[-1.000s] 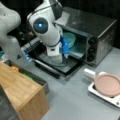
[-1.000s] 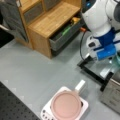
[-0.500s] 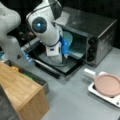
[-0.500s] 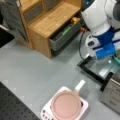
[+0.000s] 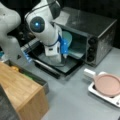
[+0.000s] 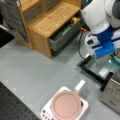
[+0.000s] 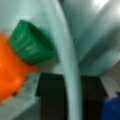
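Grey table (image 6: 32,67); oven (image 5: 100,32); cabinet (image 6: 50,22); hotplate (image 6: 47,113)

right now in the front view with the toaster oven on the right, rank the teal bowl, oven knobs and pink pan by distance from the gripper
1. teal bowl, right beside the gripper, at the oven mouth.
2. oven knobs, to the view's right on the toaster oven's front.
3. pink pan, lower right on the white cooker.

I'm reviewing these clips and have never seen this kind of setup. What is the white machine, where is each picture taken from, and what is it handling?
The white machine is a robot arm; its blue-fingered gripper reaches over the open glass door of a silver toaster oven. Two pictures come from cameras off the arm, the third from its wrist. At the gripper is a pale teal bowl; the wrist view shows an orange toy carrot with a green top inside it. Also on the grey table: a pink pan on a white cooker and a wooden drawer cabinet.
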